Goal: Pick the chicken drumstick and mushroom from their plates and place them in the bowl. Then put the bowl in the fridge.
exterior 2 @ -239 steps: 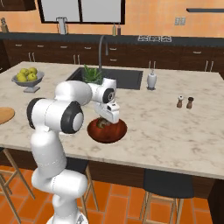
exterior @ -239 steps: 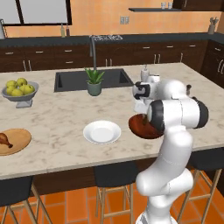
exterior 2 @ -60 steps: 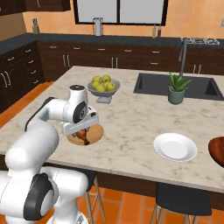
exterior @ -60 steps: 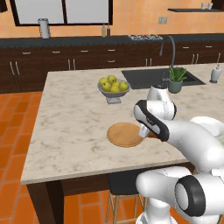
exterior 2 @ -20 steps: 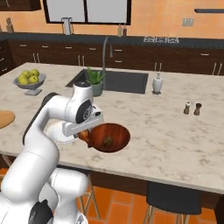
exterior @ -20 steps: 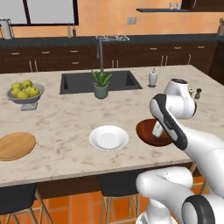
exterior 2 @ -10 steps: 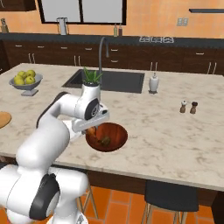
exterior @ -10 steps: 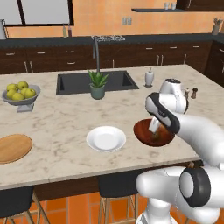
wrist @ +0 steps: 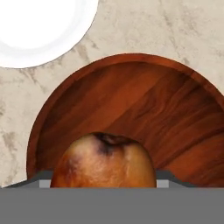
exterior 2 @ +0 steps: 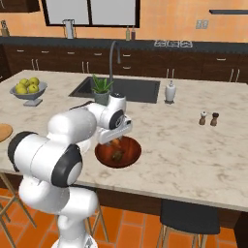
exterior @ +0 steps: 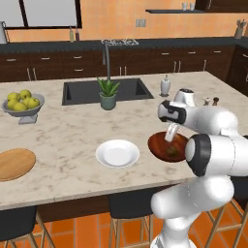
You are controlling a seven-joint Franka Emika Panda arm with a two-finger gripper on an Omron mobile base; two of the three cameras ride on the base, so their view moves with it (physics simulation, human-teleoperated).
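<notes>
The chicken drumstick [wrist: 104, 159] sits pinched in the gripper [exterior: 170, 134] directly over the reddish-brown bowl [wrist: 144, 105], where a dark mushroom [exterior 2: 116, 156] lies. The white plate [exterior: 117, 153] rests just beside; the wooden plate [exterior: 14, 163] lies well apart.
</notes>
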